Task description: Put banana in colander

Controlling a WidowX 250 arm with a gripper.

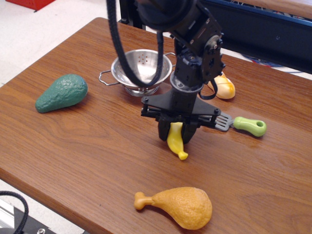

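The yellow toy banana [176,143] sits between the two black fingers of my gripper [176,134], near the middle of the wooden table. The fingers are shut on its upper half; its lower tip points down toward the table, and I cannot tell if it still touches. The steel colander [141,73] stands upright behind and to the left of the gripper, partly crossed by a black cable. It holds nothing that I can see.
A green avocado [61,92] lies at the left. An orange chicken drumstick [179,206] lies near the front edge. A spatula with a green handle [242,125] lies right of the gripper. A bread loaf [223,86] is partly hidden behind the arm.
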